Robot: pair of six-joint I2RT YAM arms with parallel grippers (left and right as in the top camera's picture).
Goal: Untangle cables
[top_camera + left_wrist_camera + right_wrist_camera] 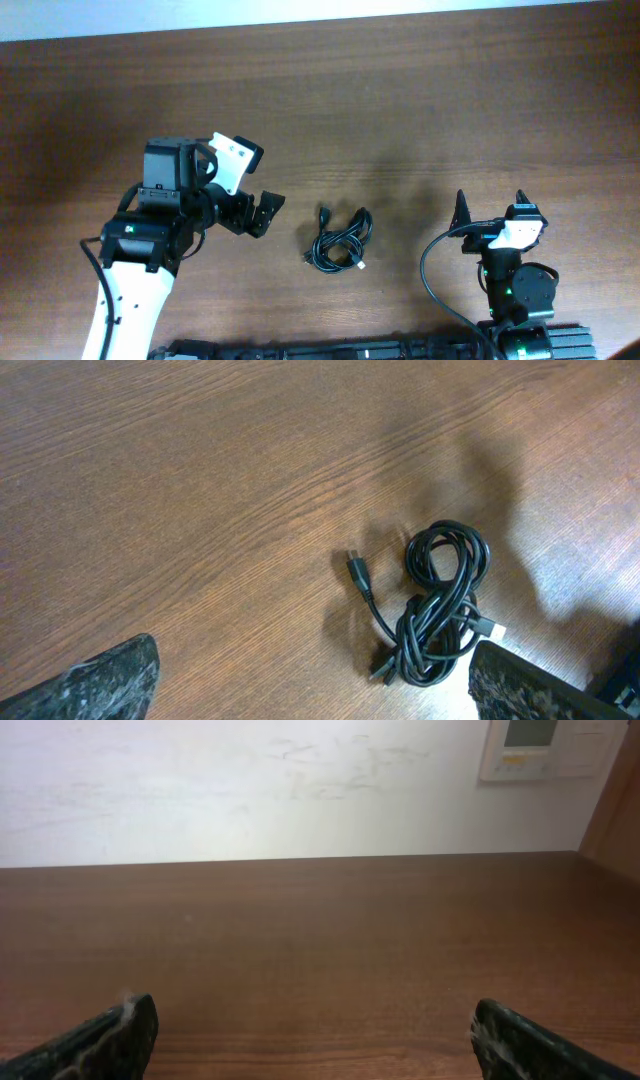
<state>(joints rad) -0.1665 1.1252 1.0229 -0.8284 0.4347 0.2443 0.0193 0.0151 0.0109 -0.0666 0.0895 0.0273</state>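
A wooden tabletop [400, 100] fills the overhead view, and a pale wall [250, 790] is seen beyond its far edge from the right wrist. The left arm [130, 270] is reached in from the lower left. Its claw [255, 213] is held open, with the fingers [110, 680] spread wide at the bottom corners of the left wrist view. The right claw [491, 208] is likewise held open and is pointed toward the wall, with nothing between its fingers [100, 1040].

The cables [340, 240] are bundled in a loose black coil on the tabletop between the two claws. They are nearer the left claw and are touched by neither. One black plug [356, 568] is stretched out to the coil's left in the left wrist view, and a light tip [490, 628] is seen at the coil's lower right.
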